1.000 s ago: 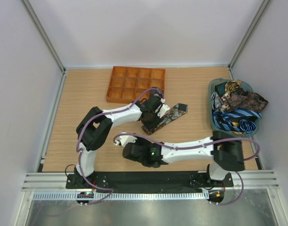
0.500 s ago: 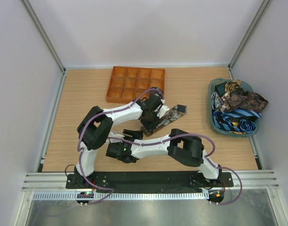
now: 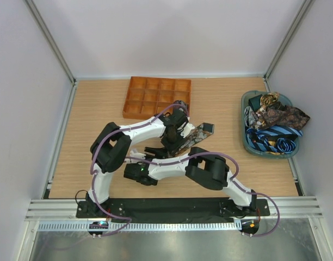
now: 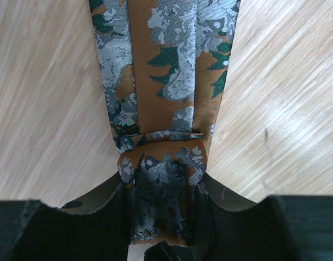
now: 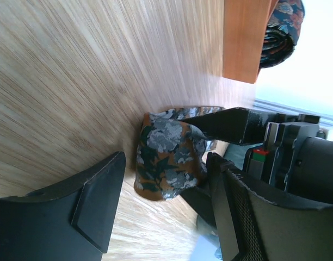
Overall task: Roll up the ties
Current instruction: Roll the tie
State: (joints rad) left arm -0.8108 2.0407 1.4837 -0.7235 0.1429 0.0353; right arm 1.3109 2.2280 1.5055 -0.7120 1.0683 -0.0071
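Left gripper (image 4: 161,209) clamps the rolled end of the tie (image 4: 166,65), near the tray (image 3: 127,100); right gripper (image 5: 165,163), jaws apart, straddles that roll.

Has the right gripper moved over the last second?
Yes. The right gripper has shifted closer to the tray, at the tie.

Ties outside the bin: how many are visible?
2. One tie lies on the table, its rolled end in the left gripper; one coil sits in the orange tray's near right corner. Others may be hidden.
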